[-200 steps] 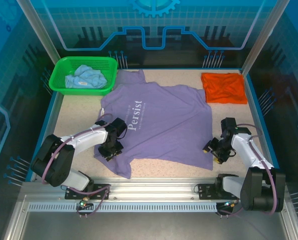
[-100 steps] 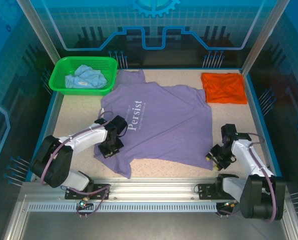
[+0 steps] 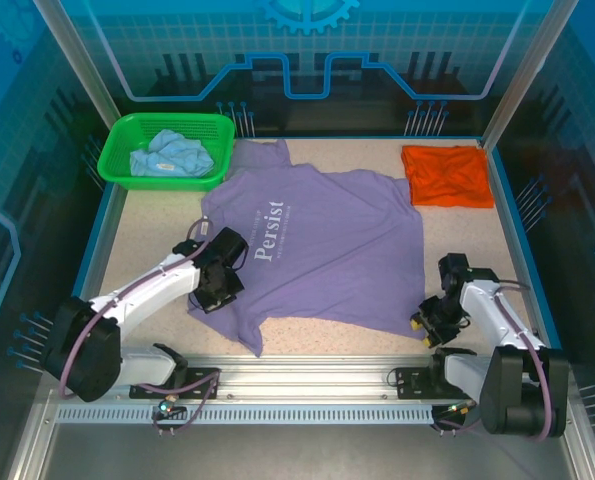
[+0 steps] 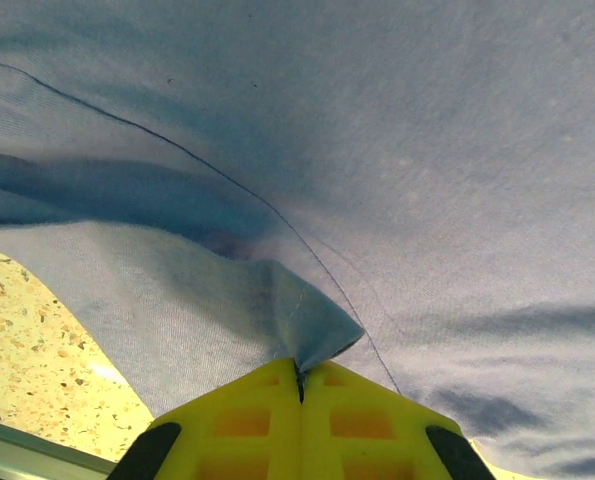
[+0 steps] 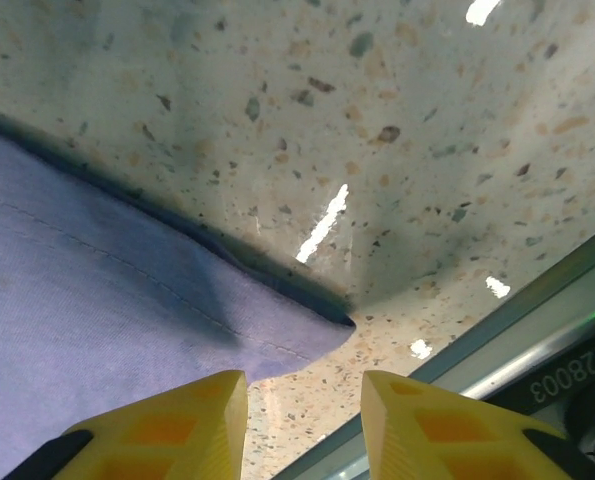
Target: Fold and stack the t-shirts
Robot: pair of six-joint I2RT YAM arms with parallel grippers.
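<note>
The lavender t-shirt (image 3: 327, 240) lies spread flat across the centre of the top view, with white chest lettering left of its middle. The orange t-shirt (image 3: 447, 175) lies folded at the upper right, apart from the lavender one. The light blue t-shirt (image 3: 172, 152) is bunched inside the green basket (image 3: 112, 160) at the upper left.

My left gripper (image 3: 215, 290) sits on the lower left edge of the lavender t-shirt. In the left wrist view, its yellow fingers (image 4: 247, 420) are clenched together at bottom centre, pinching a raised fold of the lavender cloth (image 4: 307, 330) between them.

My right gripper (image 3: 432, 320) is at the shirt's lower right corner. In the right wrist view, its jaws stand apart at the bottom edge, grasping nothing. The shirt corner (image 5: 127, 300) lies flat on the speckled table (image 5: 377, 120), just ahead of the gap and the left-hand finger (image 5: 177, 420).
</note>
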